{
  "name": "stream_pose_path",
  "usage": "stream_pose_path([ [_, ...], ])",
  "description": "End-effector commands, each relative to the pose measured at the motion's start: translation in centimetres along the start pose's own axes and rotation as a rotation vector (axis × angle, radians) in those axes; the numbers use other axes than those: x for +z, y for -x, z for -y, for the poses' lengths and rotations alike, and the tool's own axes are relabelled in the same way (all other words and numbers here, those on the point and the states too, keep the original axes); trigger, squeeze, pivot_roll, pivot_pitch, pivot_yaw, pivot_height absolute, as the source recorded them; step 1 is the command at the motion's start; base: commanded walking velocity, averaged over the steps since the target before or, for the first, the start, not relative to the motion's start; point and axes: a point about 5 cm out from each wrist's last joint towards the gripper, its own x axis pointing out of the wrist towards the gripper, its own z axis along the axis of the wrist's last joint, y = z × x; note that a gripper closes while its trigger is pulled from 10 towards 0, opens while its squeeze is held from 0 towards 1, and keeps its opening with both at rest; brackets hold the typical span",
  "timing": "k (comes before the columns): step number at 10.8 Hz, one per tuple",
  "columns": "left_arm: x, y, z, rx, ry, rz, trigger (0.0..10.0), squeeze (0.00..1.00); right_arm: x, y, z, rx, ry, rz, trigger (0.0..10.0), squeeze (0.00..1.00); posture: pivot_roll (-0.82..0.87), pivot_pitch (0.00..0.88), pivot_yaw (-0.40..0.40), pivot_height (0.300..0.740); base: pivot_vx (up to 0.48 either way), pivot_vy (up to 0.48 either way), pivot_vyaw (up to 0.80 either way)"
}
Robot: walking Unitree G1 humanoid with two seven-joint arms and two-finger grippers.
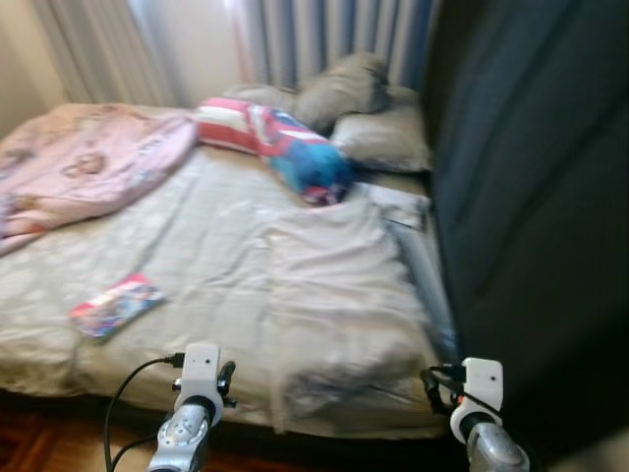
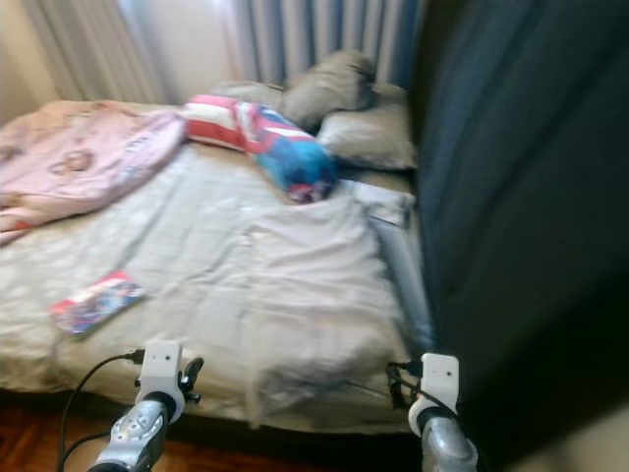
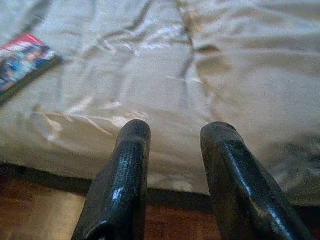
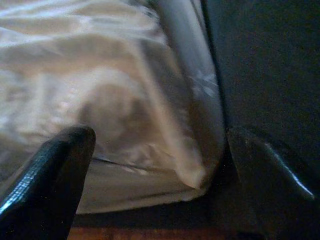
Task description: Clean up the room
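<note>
A wide bed (image 1: 226, 246) with a creased beige sheet lies in front of me. On its near left part rests a colourful flat book (image 1: 115, 306), also seen as a book (image 3: 22, 59) in the left wrist view. A pink blanket (image 1: 88, 162) is bunched at the far left. A red, white and blue pillow (image 1: 280, 143) lies near the head, beside grey pillows (image 1: 369, 113). My left gripper (image 3: 175, 132) hangs open over the bed's foot edge, empty. My right gripper (image 4: 160, 140) is open at the bed's near right corner, holding nothing.
A tall dark panel (image 1: 536, 197) stands close along the bed's right side. Striped curtains (image 1: 334, 34) hang behind the head of the bed. Reddish wooden floor (image 1: 39, 442) shows below the foot of the bed. A folded white cloth lies by the right edge.
</note>
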Motion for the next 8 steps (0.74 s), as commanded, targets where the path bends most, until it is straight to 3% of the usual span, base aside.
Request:
stream_pose_path([
  [1, 0.9, -0.3, -0.3, 0.008, 0.002, 0.045, 10.0, 0.00, 0.6, -0.3, -0.8, 0.019, -0.012, 0.029, 10.0, 0.00, 0.06, 0.000, -0.009, 0.740, 0.000, 0.000, 0.00],
  [4, 3.0, -0.9, 0.7, -0.033, -0.013, 0.146, 10.0, 0.00, 2.1, -0.8, -1.1, 0.027, -0.020, 0.093, 10.0, 0.00, 0.05, 0.001, -0.006, 0.740, 0.000, 0.000, 0.00],
  [7, 4.7, -0.6, 1.8, -0.079, -0.007, 0.288, 10.0, 0.00, 5.0, -0.9, -1.4, 0.053, 0.046, 0.270, 10.0, 0.00, 0.05, 0.002, -0.003, 0.740, 0.000, 0.000, 0.00],
  [8, 5.1, -0.2, 1.6, -0.067, 0.001, 0.337, 10.0, 0.00, 6.1, -0.6, -1.1, 0.065, 0.059, 0.362, 10.0, 0.00, 0.04, 0.005, -0.004, 0.740, 0.000, 0.000, 0.00],
])
